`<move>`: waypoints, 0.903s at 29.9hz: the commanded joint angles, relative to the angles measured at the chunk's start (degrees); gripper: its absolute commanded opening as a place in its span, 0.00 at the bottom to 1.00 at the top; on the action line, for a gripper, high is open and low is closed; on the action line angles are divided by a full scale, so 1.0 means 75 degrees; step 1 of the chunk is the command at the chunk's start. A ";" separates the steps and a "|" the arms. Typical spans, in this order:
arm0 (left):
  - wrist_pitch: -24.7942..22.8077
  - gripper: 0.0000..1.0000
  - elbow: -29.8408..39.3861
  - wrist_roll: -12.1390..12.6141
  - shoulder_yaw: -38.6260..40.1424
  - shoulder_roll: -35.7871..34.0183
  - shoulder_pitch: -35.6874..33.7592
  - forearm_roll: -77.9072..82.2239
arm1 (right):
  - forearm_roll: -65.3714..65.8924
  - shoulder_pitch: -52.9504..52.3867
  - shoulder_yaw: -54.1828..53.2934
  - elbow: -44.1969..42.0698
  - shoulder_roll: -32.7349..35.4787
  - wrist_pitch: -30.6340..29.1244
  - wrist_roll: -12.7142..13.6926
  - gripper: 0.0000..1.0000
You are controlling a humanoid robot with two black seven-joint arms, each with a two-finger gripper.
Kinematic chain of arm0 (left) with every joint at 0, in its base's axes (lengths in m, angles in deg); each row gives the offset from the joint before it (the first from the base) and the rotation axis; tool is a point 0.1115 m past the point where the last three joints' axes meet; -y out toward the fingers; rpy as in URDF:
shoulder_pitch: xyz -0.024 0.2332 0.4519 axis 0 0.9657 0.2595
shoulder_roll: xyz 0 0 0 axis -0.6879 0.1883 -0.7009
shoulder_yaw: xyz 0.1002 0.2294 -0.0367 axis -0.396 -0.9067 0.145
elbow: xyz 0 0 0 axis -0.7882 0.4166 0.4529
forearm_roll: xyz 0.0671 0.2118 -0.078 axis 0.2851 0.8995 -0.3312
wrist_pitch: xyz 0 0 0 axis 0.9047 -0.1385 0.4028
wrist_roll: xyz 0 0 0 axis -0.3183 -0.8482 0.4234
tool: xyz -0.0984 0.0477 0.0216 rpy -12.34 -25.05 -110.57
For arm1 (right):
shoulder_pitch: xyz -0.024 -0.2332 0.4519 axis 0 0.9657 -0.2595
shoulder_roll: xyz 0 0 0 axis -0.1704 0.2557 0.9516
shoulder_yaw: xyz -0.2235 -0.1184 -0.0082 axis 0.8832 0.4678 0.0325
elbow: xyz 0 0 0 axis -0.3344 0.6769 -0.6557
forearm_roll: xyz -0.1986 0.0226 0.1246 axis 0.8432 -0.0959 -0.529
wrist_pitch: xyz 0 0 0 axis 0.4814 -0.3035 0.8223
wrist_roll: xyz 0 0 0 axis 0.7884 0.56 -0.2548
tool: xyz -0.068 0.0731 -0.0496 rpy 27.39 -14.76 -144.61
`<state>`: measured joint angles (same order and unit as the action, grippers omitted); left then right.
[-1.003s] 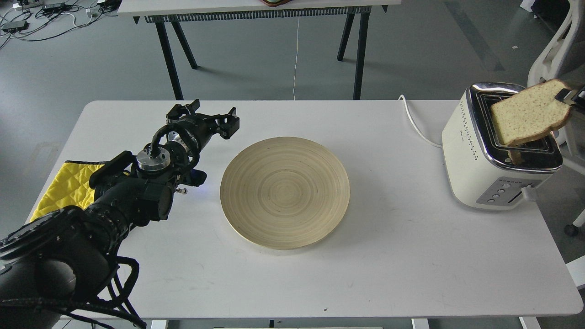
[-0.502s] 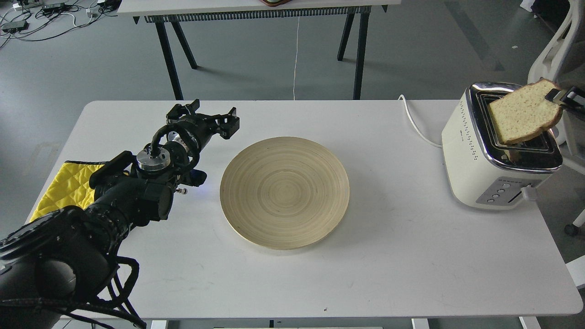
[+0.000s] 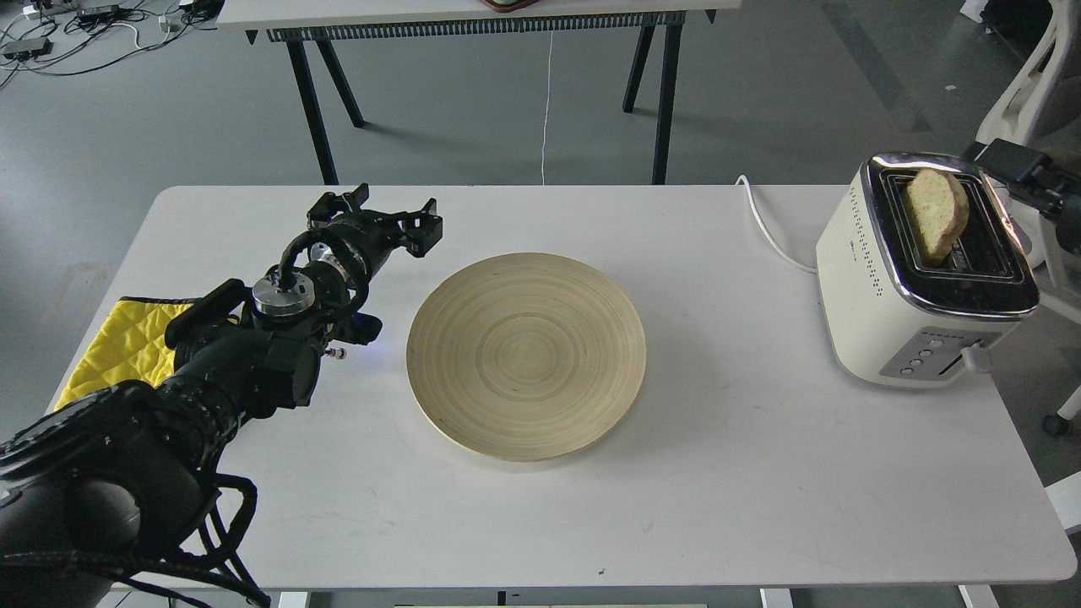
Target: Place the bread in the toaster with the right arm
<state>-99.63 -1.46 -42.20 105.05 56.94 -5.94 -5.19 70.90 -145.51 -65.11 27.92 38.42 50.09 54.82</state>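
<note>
The bread [image 3: 936,211] stands on edge in a slot of the cream-white toaster [image 3: 861,287] at the table's right end, its upper half sticking out and leaning a little. My right gripper [image 3: 1009,165] shows only as a dark block at the right edge, just right of the toaster's top and apart from the bread; its fingers cannot be told apart. My left gripper [image 3: 384,213] is open and empty, hovering over the table left of the plate.
A round wooden plate [image 3: 526,355] lies mid-table. A yellow quilted cloth [image 3: 118,342] lies at the left edge under my left arm. The toaster's white cord [image 3: 764,228] runs off the back edge. A white chair [image 3: 1034,84] stands at the right.
The bread, held tilted over the toaster before, has dropped upright into the slot. My right gripper has let go of it and moved a little toward the back. The left arm has not moved.
</note>
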 commanded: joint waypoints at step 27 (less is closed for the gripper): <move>0.0008 1.00 0.0000 0.0000 0.0000 0.0000 0.0000 0.0000 | -0.7174 0.1713 -0.2392 -0.3395 -0.4564 -0.3981 -0.2740 1.00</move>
<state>-99.62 -1.46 -42.21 105.05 56.94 -5.94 -5.19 17.17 -135.39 -81.10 4.57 6.30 21.31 36.21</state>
